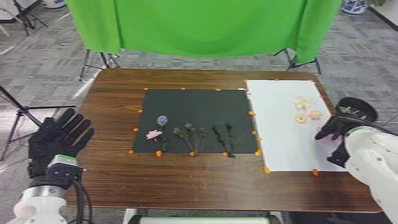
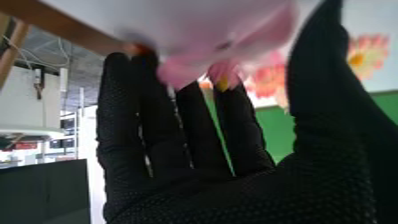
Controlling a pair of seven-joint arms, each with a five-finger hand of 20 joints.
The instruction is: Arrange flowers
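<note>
- Flowers, head view: pale blossoms (image 1: 303, 103) and peach blossoms (image 1: 308, 117) lie on the white sheet (image 1: 277, 140); a pink bloom (image 1: 154, 134), a blue bloom (image 1: 162, 120) and green sprigs (image 1: 191, 136) lie on the dark mat (image 1: 191, 105).
- Grouping, same view: stems point roughly towards the near edge of the mat, heads away; presumably a loose sorting that leaves each piece separate for picking up. The sheet appears to be the place for composing.
- Orange tabs (image 1: 266, 170) at the borders of mat and sheet, probably to keep both flat on the brown surface (image 1: 160, 185).
- Right hand (image 1: 338, 127), low at the sheet's outer edge, beside the blossoms; likely placed for fine work on a pink flower there.
- Left hand (image 1: 60, 137), only slightly open and empty beside the surface, seemingly parked out of the way.
- Right wrist view: fingers (image 2: 160, 125) extended, thumb well apart, pink petals (image 2: 200, 60) close to the tips, no firm grip evident; coral blossoms (image 2: 266, 80) just beyond.
</note>
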